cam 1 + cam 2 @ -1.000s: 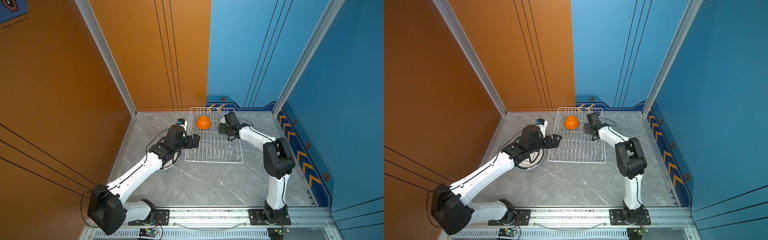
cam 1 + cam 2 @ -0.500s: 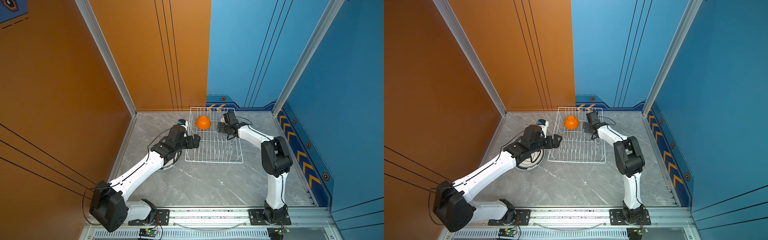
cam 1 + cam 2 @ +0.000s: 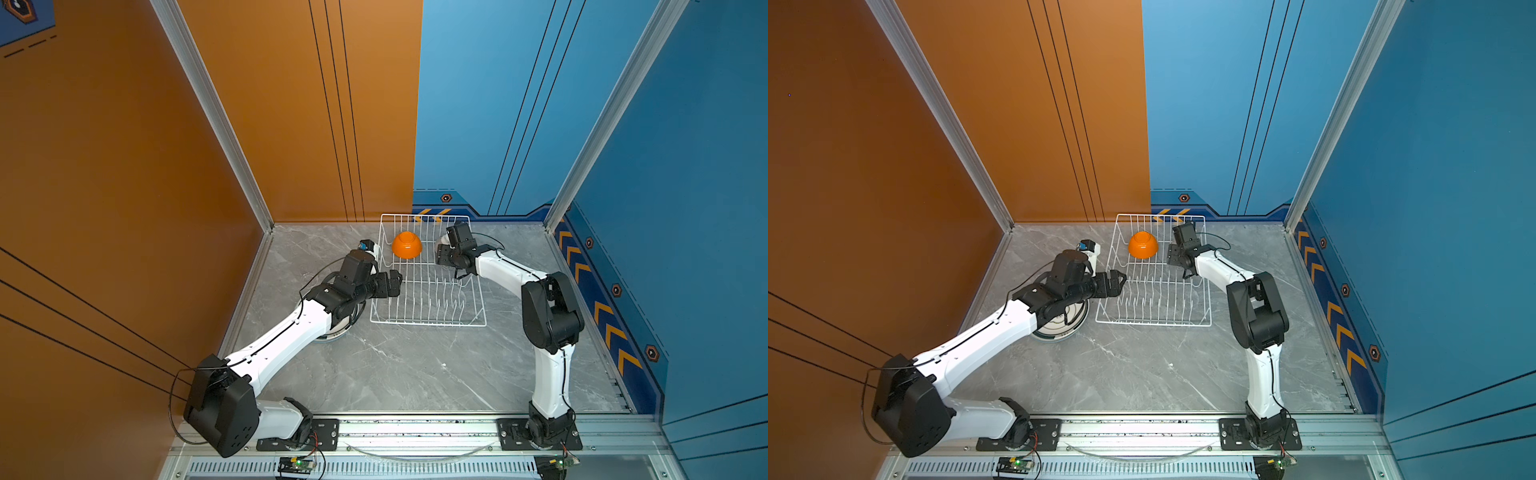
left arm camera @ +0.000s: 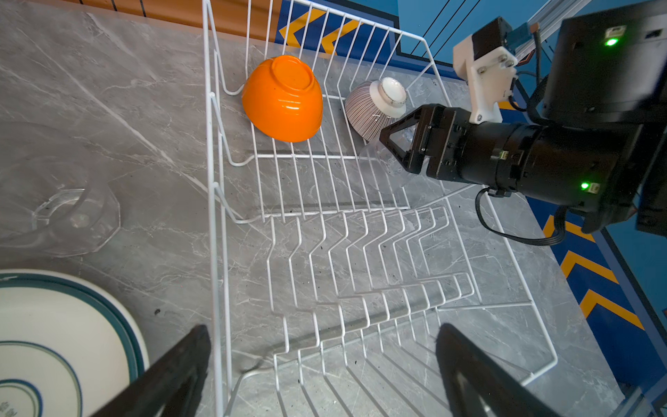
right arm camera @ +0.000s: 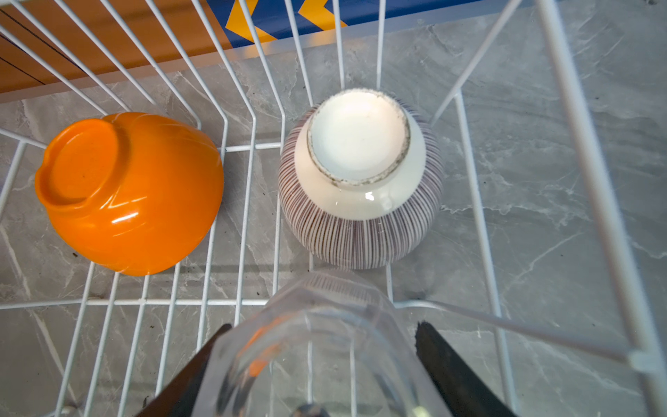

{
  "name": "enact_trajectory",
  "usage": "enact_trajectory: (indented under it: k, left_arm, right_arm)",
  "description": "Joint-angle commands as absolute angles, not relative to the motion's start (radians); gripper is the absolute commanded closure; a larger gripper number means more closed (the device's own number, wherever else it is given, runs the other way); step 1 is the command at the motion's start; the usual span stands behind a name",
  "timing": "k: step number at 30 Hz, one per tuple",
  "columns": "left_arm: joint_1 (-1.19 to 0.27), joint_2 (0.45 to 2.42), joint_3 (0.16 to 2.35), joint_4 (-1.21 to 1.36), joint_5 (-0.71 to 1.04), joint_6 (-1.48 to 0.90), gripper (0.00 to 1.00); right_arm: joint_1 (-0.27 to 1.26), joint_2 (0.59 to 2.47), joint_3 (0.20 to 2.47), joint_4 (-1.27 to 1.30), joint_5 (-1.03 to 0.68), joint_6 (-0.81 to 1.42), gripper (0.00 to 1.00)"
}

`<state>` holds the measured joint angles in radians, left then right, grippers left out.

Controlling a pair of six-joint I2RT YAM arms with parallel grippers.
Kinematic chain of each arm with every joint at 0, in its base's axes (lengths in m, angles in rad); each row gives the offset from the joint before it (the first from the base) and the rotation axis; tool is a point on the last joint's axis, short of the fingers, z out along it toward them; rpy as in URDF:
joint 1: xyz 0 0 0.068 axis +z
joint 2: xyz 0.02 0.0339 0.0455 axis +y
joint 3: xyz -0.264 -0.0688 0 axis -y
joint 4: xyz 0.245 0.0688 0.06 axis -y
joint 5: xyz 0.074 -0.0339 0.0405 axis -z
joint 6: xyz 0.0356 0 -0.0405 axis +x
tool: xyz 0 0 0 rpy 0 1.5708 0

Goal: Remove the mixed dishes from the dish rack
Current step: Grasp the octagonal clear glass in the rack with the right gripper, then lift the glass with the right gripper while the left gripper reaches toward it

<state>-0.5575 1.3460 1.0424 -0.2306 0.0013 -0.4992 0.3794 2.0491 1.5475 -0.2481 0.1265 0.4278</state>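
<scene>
Barely visible, a clear glass (image 5: 310, 361) stands by the dish rack's (image 3: 428, 291) right edge, pinched by the right gripper (image 5: 323, 325). Just beyond, upturned at the far edge, sit a striped bowl (image 5: 361, 180) and an orange bowl (image 3: 407, 245). The left gripper (image 4: 323, 326) gapes wide at the rack's left edge, and the left arm (image 3: 984, 340) hides most of the plates (image 3: 1059, 330).

2 white arms (image 3: 286, 336) w/ black joints (image 3: 548, 311), black cables (image 4: 519, 236), green LEDs (image 4: 584, 186)

A grey marbled tabletop (image 3: 415, 374) lies between an orange wall (image 3: 291, 104) and a blue wall (image 3: 685, 166) (yellow chevrons (image 3: 604, 311) line its base). A metal rail (image 3: 415, 428) crosses the front.
</scene>
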Motion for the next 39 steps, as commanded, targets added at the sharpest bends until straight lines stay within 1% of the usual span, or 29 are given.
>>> enact_trajectory:
  k: [1,15,20,28,35,39]
  left_arm:
    - [-0.565,1.347,1.070,-0.224,0.010,-0.503,0.02]
    - [-0.574,1.315,1.023,-0.197,0.012,-0.510,0.02]
    - [-0.581,1.309,0.979,-0.112,0.026,-0.525,0.02]
    - [-0.583,1.320,0.967,-0.050,0.055,-0.534,0.02]
    - [-0.593,1.327,0.924,0.116,0.149,-0.561,0.02]
    - [-0.613,1.328,0.909,0.193,0.164,-0.561,0.02]
  right_arm:
    - [0.380,1.989,1.532,-0.228,0.075,0.473,0.40]
    - [0.382,1.830,1.442,-0.146,-0.042,0.603,0.40]
    - [0.387,1.773,1.403,-0.115,-0.057,0.639,0.40]
    - [0.390,1.680,1.330,-0.087,-0.106,0.692,0.40]
    - [0.390,1.580,1.211,0.015,-0.196,0.797,0.40]
    - [0.396,1.526,1.178,0.038,-0.222,0.831,0.40]
